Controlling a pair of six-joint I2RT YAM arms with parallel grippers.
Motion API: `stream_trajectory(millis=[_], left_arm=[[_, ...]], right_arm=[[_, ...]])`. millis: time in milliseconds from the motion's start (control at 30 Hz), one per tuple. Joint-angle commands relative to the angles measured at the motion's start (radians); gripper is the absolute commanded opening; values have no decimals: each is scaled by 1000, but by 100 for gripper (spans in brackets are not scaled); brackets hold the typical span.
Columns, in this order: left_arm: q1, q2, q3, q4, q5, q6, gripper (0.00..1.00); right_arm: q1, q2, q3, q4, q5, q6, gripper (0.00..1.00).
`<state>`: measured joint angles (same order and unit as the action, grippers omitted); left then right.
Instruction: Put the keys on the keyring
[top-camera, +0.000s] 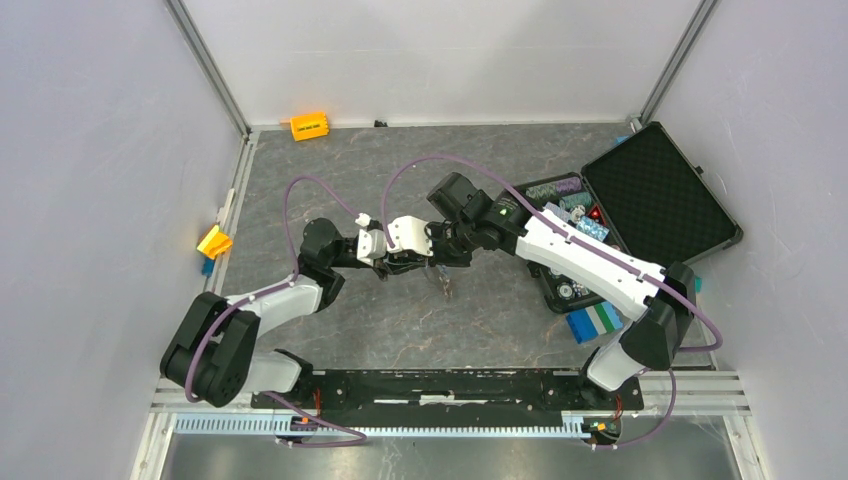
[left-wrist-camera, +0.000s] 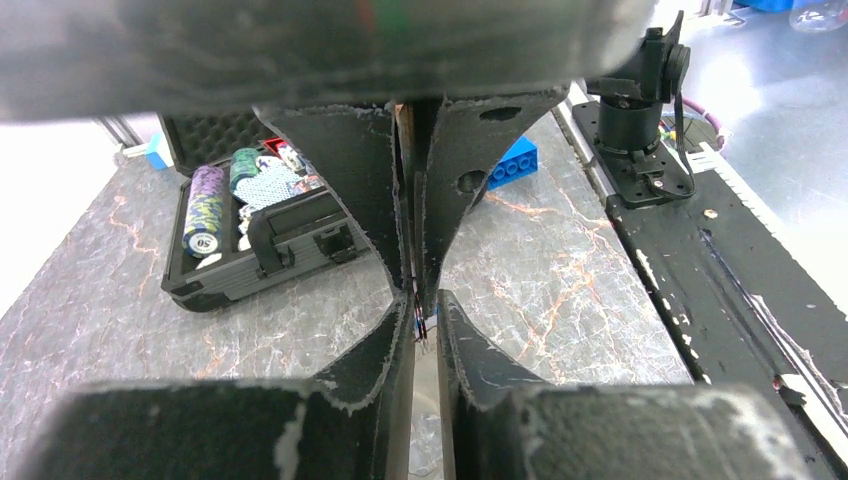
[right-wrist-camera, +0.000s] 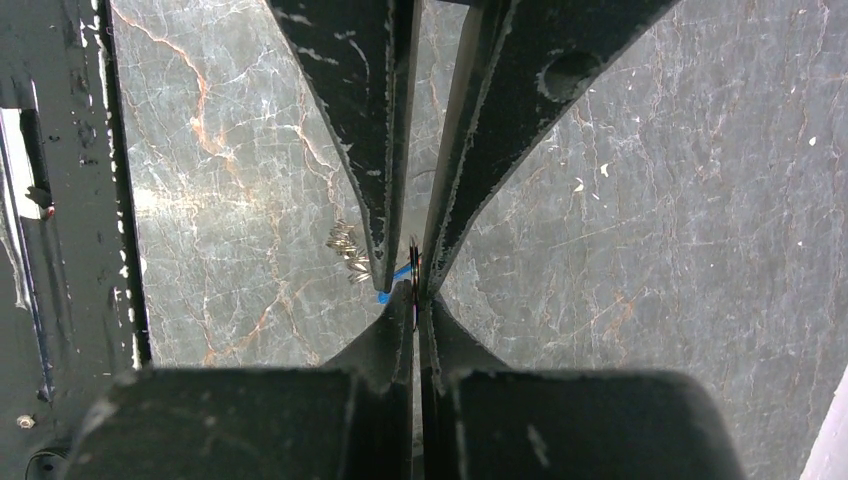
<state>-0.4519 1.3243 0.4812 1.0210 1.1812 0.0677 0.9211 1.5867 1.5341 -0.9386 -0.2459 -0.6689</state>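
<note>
Elbow bent, the left arm (top-camera: 270, 300) rises from its base and reaches rightward to mid-table. The left gripper (left-wrist-camera: 425, 308) is pressed nearly together, its tips at the thin keyring, above the blue tag (right-wrist-camera: 393, 274). The pale keys (right-wrist-camera: 345, 250) sit just beside the tag, toward the near rail. Tip to tip with it, the right gripper (right-wrist-camera: 415, 298) clamps a thin dark sliver, apparently the keyring (right-wrist-camera: 414, 255) seen edge-on. The right arm (top-camera: 590, 262) stretches leftward past the open case (top-camera: 660, 190).
</note>
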Motion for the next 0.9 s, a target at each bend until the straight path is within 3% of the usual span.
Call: stream_trajectory(millis=[0, 333, 600, 733, 867], left_arm=[[-7, 11, -10, 22, 12, -30, 19], [-7, 11, -14, 14, 15, -22, 21], [-7, 13, -16, 13, -1, -22, 2], [-7, 7, -17, 12, -9, -26, 2], [-7, -1, -20, 13, -18, -35, 11]], right_arm=[[5, -44, 15, 86, -29, 9, 0], [5, -51, 10, 89, -32, 12, 0], [5, -54, 11, 92, -38, 15, 0], [4, -54, 9, 96, -42, 17, 0], [2, -57, 1, 99, -42, 18, 0]])
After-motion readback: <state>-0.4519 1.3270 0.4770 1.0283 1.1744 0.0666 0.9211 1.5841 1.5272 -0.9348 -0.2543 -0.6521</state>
